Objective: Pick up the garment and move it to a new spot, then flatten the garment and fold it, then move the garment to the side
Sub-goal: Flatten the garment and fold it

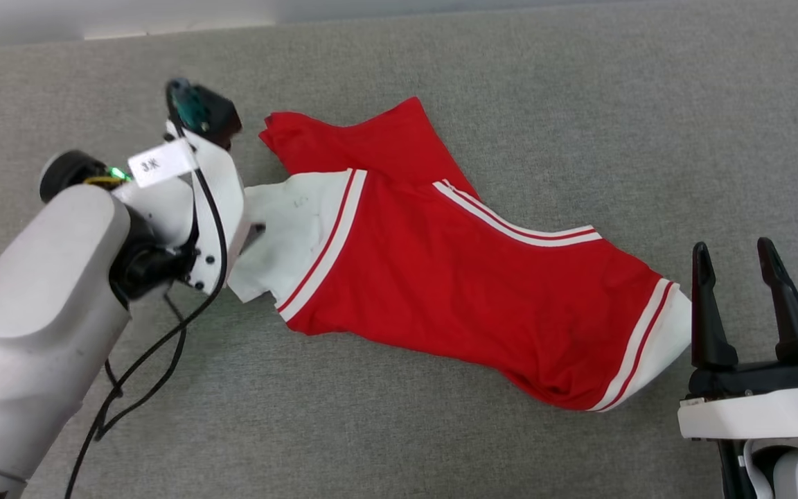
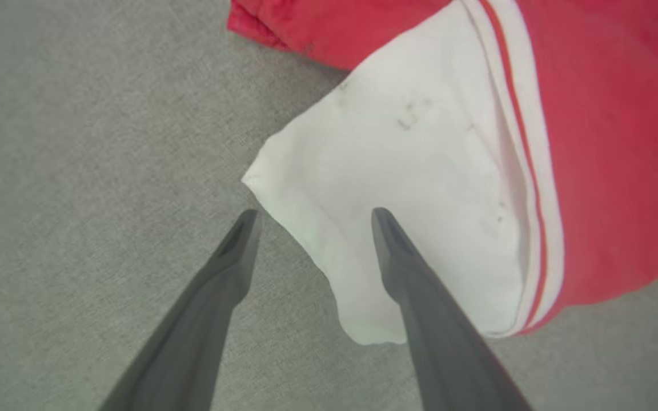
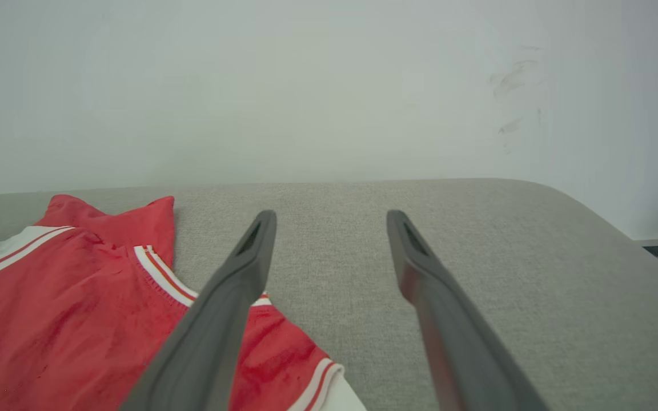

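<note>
The garment (image 1: 454,277) is a red shirt with white sleeves and striped trim, lying crumpled on the grey cloth surface (image 1: 579,104). My left arm reaches in from the left, its wrist (image 1: 212,201) above the garment's left white sleeve (image 1: 288,229). In the left wrist view the left gripper (image 2: 312,214) is open and points down at that sleeve's (image 2: 420,160) edge, with one finger (image 2: 232,268) over bare surface and the other finger (image 2: 414,274) over the white cloth. My right gripper (image 1: 733,246) stands open just right of the garment's other white sleeve (image 1: 669,333), holding nothing. It (image 3: 332,214) points across the surface, the garment (image 3: 49,297) to its left.
A pale wall (image 3: 329,85) rises behind the grey surface, whose rounded far-right corner (image 3: 563,200) shows in the right wrist view. A black cable (image 1: 143,374) hangs from my left arm. Bare grey surface lies in front of and behind the garment.
</note>
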Controlling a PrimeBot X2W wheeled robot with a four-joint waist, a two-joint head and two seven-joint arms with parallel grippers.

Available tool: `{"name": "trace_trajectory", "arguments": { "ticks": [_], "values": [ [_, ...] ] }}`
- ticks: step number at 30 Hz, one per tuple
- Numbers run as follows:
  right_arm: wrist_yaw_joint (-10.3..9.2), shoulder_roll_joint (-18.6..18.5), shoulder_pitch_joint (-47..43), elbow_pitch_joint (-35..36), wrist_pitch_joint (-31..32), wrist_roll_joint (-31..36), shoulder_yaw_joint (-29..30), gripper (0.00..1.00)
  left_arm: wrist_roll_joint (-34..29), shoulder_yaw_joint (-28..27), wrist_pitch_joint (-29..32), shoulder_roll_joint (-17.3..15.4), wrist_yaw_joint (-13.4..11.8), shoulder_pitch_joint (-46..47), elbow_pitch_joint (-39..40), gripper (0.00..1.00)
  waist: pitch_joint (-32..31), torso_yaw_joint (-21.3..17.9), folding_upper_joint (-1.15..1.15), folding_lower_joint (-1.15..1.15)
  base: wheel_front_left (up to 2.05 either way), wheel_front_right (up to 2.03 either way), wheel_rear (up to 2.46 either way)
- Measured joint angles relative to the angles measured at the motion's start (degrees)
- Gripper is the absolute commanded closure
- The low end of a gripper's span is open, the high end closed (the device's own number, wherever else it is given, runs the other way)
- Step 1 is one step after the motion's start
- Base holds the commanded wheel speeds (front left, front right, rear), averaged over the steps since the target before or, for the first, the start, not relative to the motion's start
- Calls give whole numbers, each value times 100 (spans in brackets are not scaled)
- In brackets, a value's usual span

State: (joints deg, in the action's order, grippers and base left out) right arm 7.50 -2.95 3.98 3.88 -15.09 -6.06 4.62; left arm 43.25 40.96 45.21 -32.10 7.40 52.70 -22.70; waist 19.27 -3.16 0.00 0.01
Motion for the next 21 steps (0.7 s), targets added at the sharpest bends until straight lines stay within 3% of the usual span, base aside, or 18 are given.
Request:
{"name": "trace_trajectory", "arguments": {
  "ticks": [6,11,12,13,21],
  "values": [
    [0,0,84,0,0,-1,-25,0,715,545,682,-193,0,-115,-35,0,177,-83,0,-1,0,0,0],
    [0,0,169,-8,0,-2,-25,0,943,936,829,-374,-8,-94,91,0,251,-113,0,-1,0,0,0],
    [0,1,170,-9,0,-2,-27,0,981,1009,812,-394,-8,-80,121,54,254,-114,0,-1,0,0,0],
    [0,0,170,-14,0,-2,-22,0,1010,1066,780,-421,-8,-75,140,100,253,-110,0,-1,0,0,0],
    [0,1,116,-82,0,0,-9,0,1140,1410,-137,-528,-1,-85,299,100,10,8,0,-1,0,0,0]
  ]
}}
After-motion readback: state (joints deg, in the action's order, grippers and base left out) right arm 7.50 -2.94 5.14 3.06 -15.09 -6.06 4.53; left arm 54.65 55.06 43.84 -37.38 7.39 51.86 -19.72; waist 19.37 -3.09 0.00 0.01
